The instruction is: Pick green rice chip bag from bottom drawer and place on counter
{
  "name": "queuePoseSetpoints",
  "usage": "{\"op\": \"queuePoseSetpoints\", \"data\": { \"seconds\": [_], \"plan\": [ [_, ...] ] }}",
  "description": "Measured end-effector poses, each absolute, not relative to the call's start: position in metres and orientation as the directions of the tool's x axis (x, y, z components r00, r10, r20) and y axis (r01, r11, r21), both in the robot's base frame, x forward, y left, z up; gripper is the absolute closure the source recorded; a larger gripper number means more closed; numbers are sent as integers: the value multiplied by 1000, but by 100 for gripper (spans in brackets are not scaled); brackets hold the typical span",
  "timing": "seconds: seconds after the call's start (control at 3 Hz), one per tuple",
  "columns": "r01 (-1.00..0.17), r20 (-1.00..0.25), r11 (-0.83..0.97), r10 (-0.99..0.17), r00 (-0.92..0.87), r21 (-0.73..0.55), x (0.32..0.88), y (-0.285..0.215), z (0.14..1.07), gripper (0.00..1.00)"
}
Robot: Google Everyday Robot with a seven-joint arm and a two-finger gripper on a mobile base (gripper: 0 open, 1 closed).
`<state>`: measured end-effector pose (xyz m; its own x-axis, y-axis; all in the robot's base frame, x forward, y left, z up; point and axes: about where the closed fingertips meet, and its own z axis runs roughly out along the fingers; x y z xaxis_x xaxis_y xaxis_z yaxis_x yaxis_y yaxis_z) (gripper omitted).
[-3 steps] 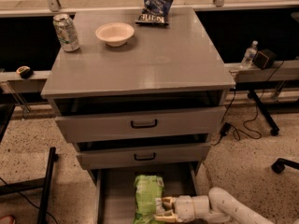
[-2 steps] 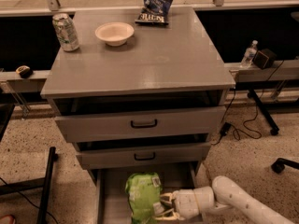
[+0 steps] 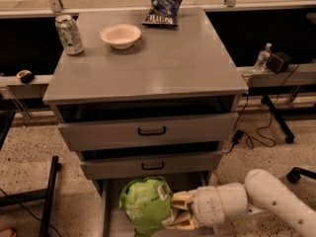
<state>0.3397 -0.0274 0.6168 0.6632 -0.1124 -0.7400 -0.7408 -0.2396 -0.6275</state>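
As the gripper's (image 3: pixel 174 211) fingers (image 3: pixel 180 198) pinch the green rice chip bag (image 3: pixel 144 205), it seems higher over the bottom drawer (image 3: pixel 112 220).

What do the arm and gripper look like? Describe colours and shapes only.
The gripper, low at the green rice chip bag, has two cream-yellowish fingers on a rounded white wrist. The arm is smooth, white, tubular, with small dark dots; no cables show.

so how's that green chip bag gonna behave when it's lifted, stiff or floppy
Probably floppy and crushable: the green rice chip bag looks crinkled and puffy where the gripper, low over the bottom drawer, pinches its right edge. Likely light: a side pinch holds it up. Its smooth film may slip.
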Motion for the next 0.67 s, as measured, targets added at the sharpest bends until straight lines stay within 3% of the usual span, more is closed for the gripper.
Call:
{"op": "queuePoseSetpoints", "data": {
  "seconds": [0.33,0.67],
  "plan": [
    [-769,-739,-79,-229,633,-634,363,-57,691,100],
    [-779,-748,-46,-251,615,-625,366,-64,703,100]
  ]
}}
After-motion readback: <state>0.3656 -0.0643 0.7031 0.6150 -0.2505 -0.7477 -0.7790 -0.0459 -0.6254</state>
